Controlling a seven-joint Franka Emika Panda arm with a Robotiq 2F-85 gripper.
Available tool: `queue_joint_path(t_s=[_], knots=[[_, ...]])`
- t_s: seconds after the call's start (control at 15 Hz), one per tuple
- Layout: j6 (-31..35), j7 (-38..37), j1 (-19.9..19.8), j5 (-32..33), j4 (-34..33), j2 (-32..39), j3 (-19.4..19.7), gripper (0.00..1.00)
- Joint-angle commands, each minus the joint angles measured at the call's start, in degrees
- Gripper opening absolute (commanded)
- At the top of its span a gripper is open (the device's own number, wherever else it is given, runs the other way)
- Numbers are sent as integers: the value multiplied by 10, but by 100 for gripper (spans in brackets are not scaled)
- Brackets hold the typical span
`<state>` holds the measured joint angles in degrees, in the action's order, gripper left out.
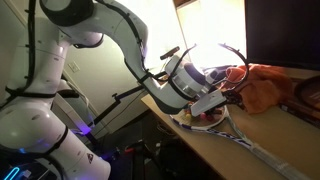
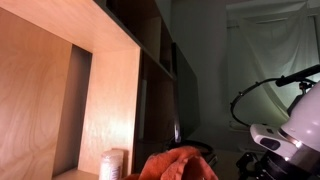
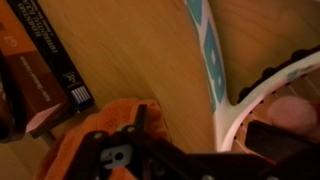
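Panda arm (image 1: 120, 40), fingers over orange cloth & racket on worktop.

Arm: comes in from left in an exterior view, elbow high, forearm sloping down to the right, wrist low over the wooden worktop (image 1: 290, 140). Fingers (image 3: 138, 118): spread wide in wrist view, nothing held; one sits over the cloth edge, the racket throat lies betw. them. Orange cloth (image 1: 265, 88): crumpled, soft folds, on the worktop just right of the wrist; also seen bunched at the bottom of an exterior view (image 2: 175, 160). Racket (image 1: 240, 140): white frame w/ teal trim, lying flat, handle toward the near edge, just beside the cloth; touching or not, can't tell. Books (image 3: 45, 60): dark stack at far left of wrist view, apart from the cloth.
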<state>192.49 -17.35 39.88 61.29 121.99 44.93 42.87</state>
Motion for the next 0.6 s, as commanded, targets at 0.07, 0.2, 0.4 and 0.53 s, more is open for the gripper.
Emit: queue_joint_path(t_s=[0.07, 0.2, 0.4, 0.53], knots=[[38, -2, 13, 5, 40, -35, 18, 100], [88, 6, 50, -6, 60, -39, 63, 100], [64, 33, 65, -32, 80, -85, 66, 100], [63, 40, 79, -51, 92, -98, 74, 100]])
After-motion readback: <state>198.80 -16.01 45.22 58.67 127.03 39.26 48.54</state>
